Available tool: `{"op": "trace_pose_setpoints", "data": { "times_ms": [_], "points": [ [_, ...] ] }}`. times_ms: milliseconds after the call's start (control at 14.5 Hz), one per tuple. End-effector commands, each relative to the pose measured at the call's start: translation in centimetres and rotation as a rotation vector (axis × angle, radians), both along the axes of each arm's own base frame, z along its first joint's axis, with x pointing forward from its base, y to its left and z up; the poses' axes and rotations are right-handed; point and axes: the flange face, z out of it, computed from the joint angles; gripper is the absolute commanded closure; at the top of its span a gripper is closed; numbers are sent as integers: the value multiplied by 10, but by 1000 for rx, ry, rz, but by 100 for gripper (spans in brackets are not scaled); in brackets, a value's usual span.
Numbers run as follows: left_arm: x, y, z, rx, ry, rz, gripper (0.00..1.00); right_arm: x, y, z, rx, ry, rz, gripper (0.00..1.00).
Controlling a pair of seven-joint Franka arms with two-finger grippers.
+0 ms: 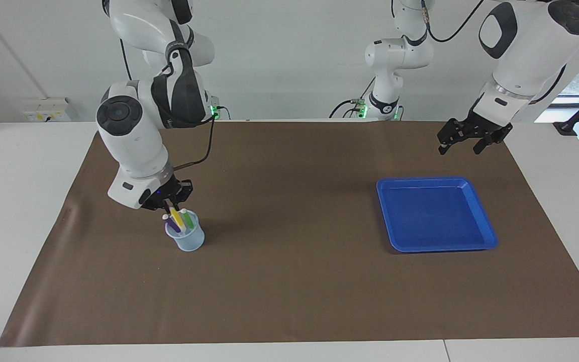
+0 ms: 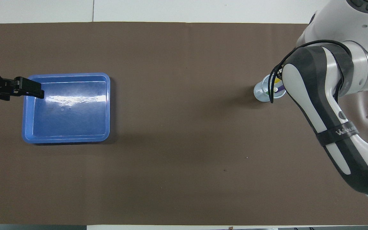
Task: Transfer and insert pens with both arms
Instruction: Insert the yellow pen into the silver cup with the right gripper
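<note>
Brown mat (image 1: pixel 289 281) covers most of a white table (image 1: pixel 18 226). Toward the right arm's end stands a pale translucent cup (image 1: pixel 185 238) on the mat, upright, holding all three pens. Purple pen (image 1: pixel 171 222), yellow pen (image 1: pixel 176 216) and green pen (image 1: pixel 186 217) lean together inside it, whitish cap ends up and sticking out above the rim. Right gripper (image 1: pixel 170 205) is directly over the cup, fingertips pinched together on the top of the yellow pen; whether the pen's lower end rests on the cup's bottom cannot be told. From overhead the right arm's forearm (image 2: pixel 324 118) and cable hide part of the cup, leaving most of it and slivers of pen colour showing. A dark strap around that forearm carries pale lettering, readable only as "WAU", the rest cut off by the curve. Toward the left arm's end lies a blue tray (image 1: pixel 490 236), shallow, square with rounded corners, flat on the mat, well apart from the cup. Left gripper (image 1: pixel 465 138) hangs in the air, fingers spread wide, holding nothing; the facing view puts it above the mat's edge nearest the robots, short of the tray. This arm moves. A cable (image 1: pixel 204 151) droops from the right arm's wrist. No other writing is legible.
</note>
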Motion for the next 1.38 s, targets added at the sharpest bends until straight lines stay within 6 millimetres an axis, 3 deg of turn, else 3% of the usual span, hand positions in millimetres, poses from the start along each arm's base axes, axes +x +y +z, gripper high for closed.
{"op": "trace_pose_setpoints", "data": {
  "times_ms": [0, 482, 827, 1102, 1309],
  "points": [
    [-17, 8, 3, 24, 35, -15, 0, -14, -3, -7, -9, -19, 27, 100],
    [-26, 15, 1, 26, 45, 3, 0, -28, -3, -36, 4, -88, 40, 100],
    [-28, 12, 4, 26, 47, -3, 0, -9, -8, -61, 21, -81, 36, 100],
    [-26, 3, 14, 50, 49, -29, 0, -11, -2, -64, 24, -71, 42, 100],
    [-24, 8, 24, 53, 47, -26, 0, -9, -4, -74, 25, -57, 38, 100]
  ]
}}
